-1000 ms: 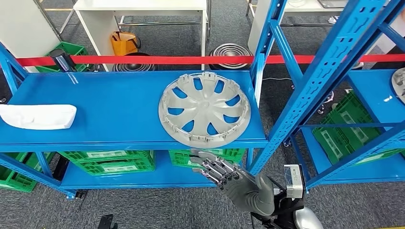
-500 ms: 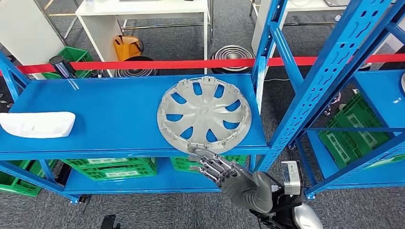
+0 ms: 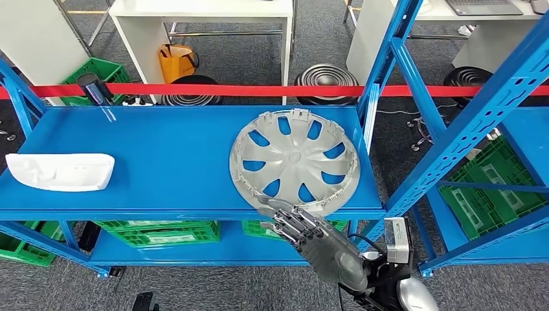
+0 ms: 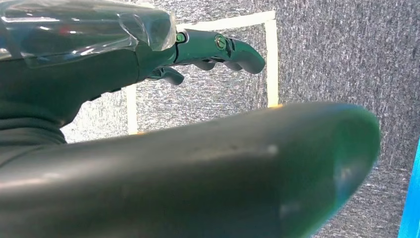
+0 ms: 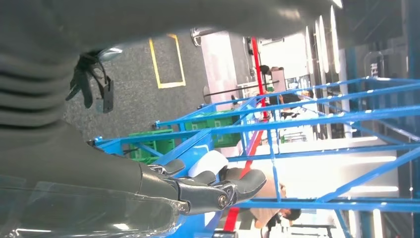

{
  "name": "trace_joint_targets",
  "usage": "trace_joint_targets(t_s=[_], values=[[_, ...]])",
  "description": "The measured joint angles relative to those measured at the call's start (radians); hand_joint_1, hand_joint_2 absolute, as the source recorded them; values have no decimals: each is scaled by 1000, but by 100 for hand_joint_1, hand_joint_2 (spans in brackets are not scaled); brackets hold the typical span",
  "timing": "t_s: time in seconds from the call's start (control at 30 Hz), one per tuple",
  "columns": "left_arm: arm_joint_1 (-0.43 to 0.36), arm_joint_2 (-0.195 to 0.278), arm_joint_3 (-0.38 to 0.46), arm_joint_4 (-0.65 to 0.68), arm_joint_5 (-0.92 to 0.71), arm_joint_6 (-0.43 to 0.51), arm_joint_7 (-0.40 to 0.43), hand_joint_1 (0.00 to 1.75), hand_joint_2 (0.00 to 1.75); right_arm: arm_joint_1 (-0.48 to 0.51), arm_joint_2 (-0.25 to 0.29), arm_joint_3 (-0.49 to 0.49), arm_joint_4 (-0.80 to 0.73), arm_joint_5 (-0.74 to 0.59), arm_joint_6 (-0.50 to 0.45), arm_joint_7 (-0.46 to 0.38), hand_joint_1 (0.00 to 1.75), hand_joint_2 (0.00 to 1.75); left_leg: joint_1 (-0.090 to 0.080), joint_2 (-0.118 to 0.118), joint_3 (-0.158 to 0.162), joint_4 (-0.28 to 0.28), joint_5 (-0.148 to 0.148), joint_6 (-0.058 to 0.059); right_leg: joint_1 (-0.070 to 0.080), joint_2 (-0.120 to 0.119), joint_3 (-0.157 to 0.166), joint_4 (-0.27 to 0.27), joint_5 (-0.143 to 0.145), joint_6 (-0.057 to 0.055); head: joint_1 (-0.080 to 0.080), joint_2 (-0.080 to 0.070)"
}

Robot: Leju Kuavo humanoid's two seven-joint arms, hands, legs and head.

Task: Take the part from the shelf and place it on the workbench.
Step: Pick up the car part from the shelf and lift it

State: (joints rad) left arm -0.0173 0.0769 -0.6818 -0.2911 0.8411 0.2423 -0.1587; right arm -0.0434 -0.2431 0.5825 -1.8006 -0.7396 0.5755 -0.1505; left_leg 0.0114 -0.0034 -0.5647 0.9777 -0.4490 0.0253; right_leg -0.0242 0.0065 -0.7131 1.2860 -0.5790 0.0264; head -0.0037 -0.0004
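Hubcap (image 3: 294, 162) is lying flat on the blue shelf (image 3: 162, 162), toward its right end, its near rim sitting right at the front edge. Just below that rim the right hand (image 3: 311, 236) is reaching up, fingers (image 3: 285, 217) spread and holding nothing, tips near the rim; contact I cannot tell. Over at the shelf's left end a white part (image 3: 59, 172) is lying. Left hand (image 4: 148, 99) is hanging above grey carpet, fingers loosely apart, gripping nothing.
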Motion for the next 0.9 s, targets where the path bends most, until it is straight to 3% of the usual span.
trace_joint_targets(t_s=[0.03,0.1,0.17,0.27,0.33,0.43,0.47,0.5,0.53,0.6,0.63,0.7,0.8,0.87,0.9], values=[[0,0,1,0,0,0,0,0,0,1,-1,-1,0,0,-1,0,0,175,-1,-2,4,1,-3,-1,0,0,13,-41,26,8,0,0],[0,-1,2,0,0,0,0,0,0,1,-3,-1,0,1,-2,-1,0,175,-3,-4,11,5,-11,-7,1,-2,74,-185,92,17,0,0],[0,-2,3,0,0,0,0,0,0,1,-4,-1,0,1,-2,-1,0,175,-7,-5,13,10,-20,-16,4,-4,114,-272,128,9,-1,0],[0,-1,4,0,0,0,0,0,0,1,-5,-2,-1,6,-4,-3,0,175,-5,-4,13,14,-29,-30,6,-2,122,-284,131,-8,-1,0],[0,-1,6,0,0,1,0,0,0,1,-4,-5,-1,16,-13,-3,0,175,-1,-2,-2,53,-57,-40,1,-1,129,-287,130,-20,-2,0],[1,0,8,0,0,6,0,0,0,-1,-1,-11,0,56,-54,4,0,175,2,-1,-95,240,-141,-53,1,-1,135,-288,126,-31,-3,0],[1,1,9,0,0,8,0,0,0,-3,-1,-12,2,79,-74,10,0,175,2,0,-124,291,-154,-54,3,-1,136,-288,125,-32,-3,0],[2,2,9,0,0,9,0,0,0,-7,0,-14,6,106,-96,16,0,175,2,0,-136,304,-145,-53,4,0,137,-288,124,-33,-3,0],[2,3,9,0,0,10,0,0,0,-14,0,-14,10,137,-118,24,0,175,2,0,-127,276,-117,-50,6,1,139,-288,123,-34,-3,0],[0,8,9,0,-1,12,0,0,0,-32,2,-14,22,200,-156,37,0,175,-1,0,-68,141,-42,-36,8,5,144,-288,121,-34,-3,0],[-1,10,9,0,-2,13,1,0,0,-43,3,-13,29,231,-172,44,0,175,-4,1,-39,79,-19,-28,12,6,145,-288,120,-33,-2,0],[-7,17,9,-1,-6,16,7,0,0,-63,7,-10,47,291,-199,63,0,175,-11,1,-16,23,-9,-15,14,7,141,-288,120,-25,-2,0],[-16,22,9,-8,-16,19,27,0,0,-98,10,5,80,366,-231,97,0,175,-9,3,-5,1,0,-2,15,5,134,-284,117,-12,-2,0],[-28,22,8,-17,-25,19,40,0,0,-129,11,18,105,392,-247,114,0,175,-3,4,8,-18,12,6,16,3,103,-222,87,-13,0,0],[-35,22,8,-20,-30,19,46,0,0,-142,11,25,120,400,-254,120,0,175,-4,4,10,-20,13,8,14,3,72,-160,63,-14,1,0]])
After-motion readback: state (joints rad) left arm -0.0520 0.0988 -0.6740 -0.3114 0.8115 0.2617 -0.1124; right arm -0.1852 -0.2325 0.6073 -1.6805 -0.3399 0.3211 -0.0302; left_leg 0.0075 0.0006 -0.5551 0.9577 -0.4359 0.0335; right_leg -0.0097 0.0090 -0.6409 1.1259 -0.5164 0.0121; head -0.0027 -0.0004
